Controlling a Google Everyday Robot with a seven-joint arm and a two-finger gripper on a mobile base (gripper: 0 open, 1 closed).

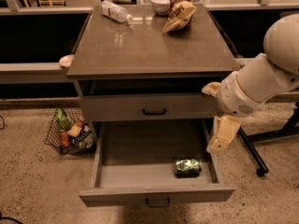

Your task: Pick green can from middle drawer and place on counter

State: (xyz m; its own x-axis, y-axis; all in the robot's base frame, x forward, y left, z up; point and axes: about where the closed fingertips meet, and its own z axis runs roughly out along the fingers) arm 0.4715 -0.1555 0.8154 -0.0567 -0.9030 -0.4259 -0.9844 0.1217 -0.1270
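The green can (188, 166) lies on its side in the front right part of the open middle drawer (140, 174), which is pulled far out. My gripper (221, 135) hangs down from the white arm (261, 80) at the drawer's right edge, above and to the right of the can and apart from it. The counter (149, 45) is the cabinet's flat grey-brown top, above the drawers. The upper handled drawer (154, 107) is closed.
At the back of the counter lie a clear plastic bottle (116, 11), a white bowl (160, 3) and a snack bag (180, 12). A wire basket (70, 132) of packets stands on the floor to the left. A dark wheeled stand leg (254, 155) is on the right.
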